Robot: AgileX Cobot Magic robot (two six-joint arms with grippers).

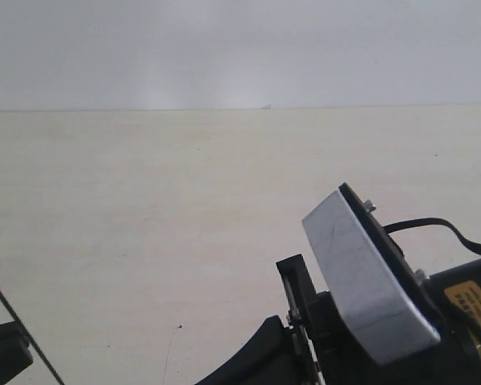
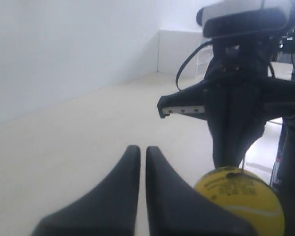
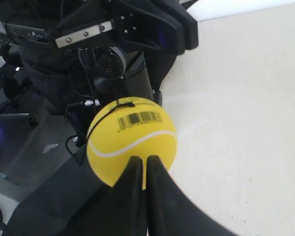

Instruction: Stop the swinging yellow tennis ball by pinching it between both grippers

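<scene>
Bright yellow tennis ball (image 3: 132, 140), with a white curved seam (image 3: 132, 146) and a black barcode print (image 3: 140, 118), sits directly against the tips of the right gripper (image 3: 144, 160). That gripper's two matte black wedge-shaped jaws are drawn together with only a slit between them, and they grasp nothing. The ball lies beyond the tips, not between the jaws. A thin black band (image 3: 105, 113) runs over the ball's upper side to a small knot. In the left wrist view the ball lies just beside the outer flank of one jaw of the left gripper (image 2: 141, 148). Its black tapering jaws are likewise clenched to a narrow gap with nothing held. The other arm's black wedge comes down onto the ball from above, so the ball is between the two grippers. Behind the ball in the right wrist view stands the opposite arm's dark body, which carries a silver strip with screw heads (image 3: 83, 33). The ball appears at the edge of the cream tabletop (image 1: 184, 224) nearest the arm bases. Whether it hangs over the surface or just off it cannot be told. In the exterior view a thin dark string (image 1: 40, 353) slants across the lower left corner. The arm at the exterior view's right bears a silver-grey rectangular plate (image 1: 361, 281). A pale grey wall (image 1: 224, 48) rises past the tabletop's far edge.
</scene>
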